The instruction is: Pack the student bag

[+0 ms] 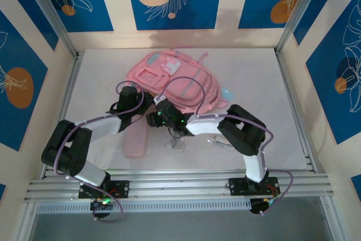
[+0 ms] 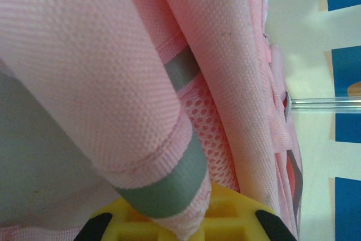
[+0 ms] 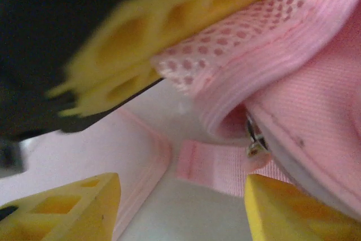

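Opening apparently in hand: left gripper (image 2: pixel 175 224) pinches the mesh edge (image 3: pixel 237 43) of the student bag (image 1: pixel 175 80); right gripper (image 3: pixel 180 207), fingers spread, should grip opposite.

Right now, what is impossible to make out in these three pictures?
Top external: the arms overlap the student bag, hiding the fingers of the left hand and right hand.
Top external: the clear object is too small to identify.
Left wrist: the strap is so close that the bag's openings are cut off.
Right wrist: the upper yellow finger is blurred.
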Robot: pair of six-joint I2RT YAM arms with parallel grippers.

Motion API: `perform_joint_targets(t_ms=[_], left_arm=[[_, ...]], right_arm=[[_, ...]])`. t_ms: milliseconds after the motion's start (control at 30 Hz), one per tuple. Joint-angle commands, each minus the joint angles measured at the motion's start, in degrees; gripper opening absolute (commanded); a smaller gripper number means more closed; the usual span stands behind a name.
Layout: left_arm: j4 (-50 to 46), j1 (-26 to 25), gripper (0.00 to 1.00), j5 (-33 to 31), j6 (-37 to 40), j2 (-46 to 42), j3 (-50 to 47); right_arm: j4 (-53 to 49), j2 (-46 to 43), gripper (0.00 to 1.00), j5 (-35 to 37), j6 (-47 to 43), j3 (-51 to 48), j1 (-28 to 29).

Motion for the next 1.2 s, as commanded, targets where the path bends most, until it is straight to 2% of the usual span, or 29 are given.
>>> perform_joint_targets(t_ms=[0, 133, 200, 267, 433, 633, 767, 900, 1033, 1167], left_arm=[[5.4, -2.4, 0.0, 3.3, -1.5, -2.6, 0.2], [5.5, -2.9, 0.0, 2.9, -1.8, -3.3, -0.7], [5.8, -2.9, 0.0, 3.2, -2.1, -2.9, -0.8], [6.5, -2.9, 0.0, 2.9, -2.4, -2.5, -1.2], [6.7, -2.3, 0.0, 0.6, -1.1, -1.2, -1.3], [9.5, -0.2, 0.0, 0.1, -0.1, 2.5, -0.6], [11.7, 0.8, 0.0, 0.9, 0.6, 5.4, 0.5], [14.3, 1.4, 0.0, 1.7, 0.5, 8.1, 1.6], [15.2, 1.7, 0.0, 2.7, 0.6, 10.3, 3.2], [15.2, 2.2, 0.0, 3.5, 1.0, 12.0, 4.5]], right_arm=[[4.7, 2.0, 0.62, 12.8, -0.7, 2.7, -1.1], [7.3, 4.0, 0.62, 18.6, -2.4, 4.4, -1.2], [9.5, 4.4, 0.56, 19.0, -3.3, 4.8, -1.2], [10.5, 4.2, 0.43, 18.5, -3.6, 4.9, -1.2], [9.5, 0.9, 0.0, 14.0, -5.8, 2.5, -0.2], [2.8, -6.1, 0.0, 6.1, -2.6, -2.8, 0.2], [-6.4, -9.3, 0.0, -4.7, 0.9, -3.0, -1.6], [-16.9, -8.9, 0.0, -11.5, 3.6, 0.3, -4.0], [-26.4, -8.3, 0.0, -23.0, 4.3, 4.0, -7.2], [-38.1, -8.6, 0.0, -28.7, 5.8, 7.7, -9.6]])
